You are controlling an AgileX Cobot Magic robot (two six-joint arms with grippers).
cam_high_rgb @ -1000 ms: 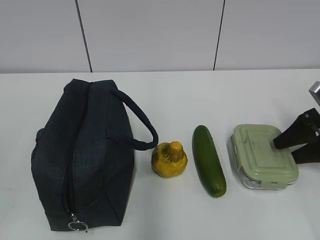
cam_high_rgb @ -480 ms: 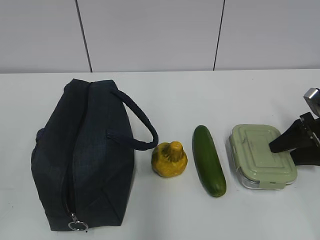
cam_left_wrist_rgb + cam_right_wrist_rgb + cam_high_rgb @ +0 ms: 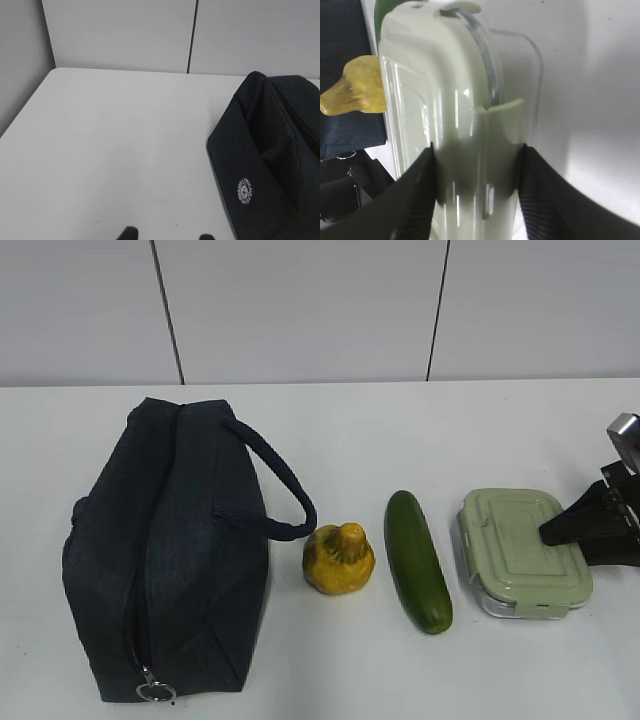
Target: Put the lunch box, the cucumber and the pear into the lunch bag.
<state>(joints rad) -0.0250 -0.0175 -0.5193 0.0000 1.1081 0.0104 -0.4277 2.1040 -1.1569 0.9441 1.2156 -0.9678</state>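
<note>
You are working on a plain white table [image 3: 330, 430] backed by a pale grey panelled wall [image 3: 300, 310] with dark vertical seams.

At the far left of the exterior view, the lunch bag [image 3: 165, 550] lies on its side, zipper closed along the top, with the metal ring pull [image 3: 154, 691] at the near end and the looped handle [image 3: 280, 490] arching toward the right. Your left gripper [image 3: 167, 235] shows only as two dark fingertips at the bottom edge of its wrist view, parted with nothing between them, hovering over bare table beside the logo end of the bag.

Just right of the handle sits the pear [image 3: 339, 558], close to the handle's loop. Next to it the cucumber [image 3: 418, 560] lies lengthwise, near but apart from both the pear and the lunch box [image 3: 522, 551]. Between the box and the bag, the cucumber and the pear stand in line.

At the right edge, your right gripper [image 3: 476, 172] has its two black fingers [image 3: 417, 195] pressed against opposite sides of the lunch box at the lid's snap tab, grasping it; the box rests on the table.

Compared with a second ago, the right fingers have closed in from wide apart, and the box has barely moved. The bag, pear and cucumber have not moved.
</note>
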